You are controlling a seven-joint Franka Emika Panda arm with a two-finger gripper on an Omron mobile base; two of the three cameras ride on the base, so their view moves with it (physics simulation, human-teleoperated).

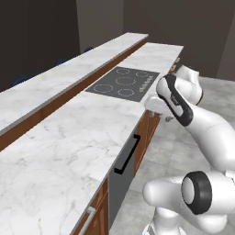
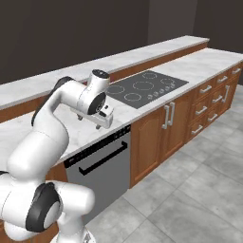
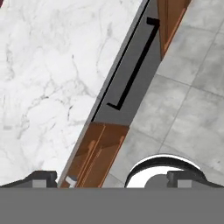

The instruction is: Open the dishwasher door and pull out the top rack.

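The dishwasher door [image 2: 105, 174] is a dark grey panel under the marble counter, standing shut, with its long black bar handle [image 2: 103, 159] across the upper part. From the side, the door [image 1: 120, 176] and handle [image 1: 128, 153] show as a narrow strip. My gripper [image 2: 101, 122] hangs above the counter's front edge, just over the door's top, pointing down with its jaws wide open and nothing between them. It also appears beside the cooktop's near corner [image 1: 163, 113]. Looking down along the hand, the door [image 3: 114, 101] and handle [image 3: 136, 65] run diagonally below the open gripper [image 3: 113, 178]. The top rack is hidden behind the shut door.
A black cooktop [image 2: 144, 87] is set into the marble counter [image 1: 69, 147] to the right of the dishwasher. Brown wooden cabinets [image 2: 159, 129] and drawers [image 2: 209, 102] with silver handles flank the door. A raised ledge [image 1: 55, 82] runs behind the counter. Grey tiled floor [image 2: 190, 190] lies open in front.
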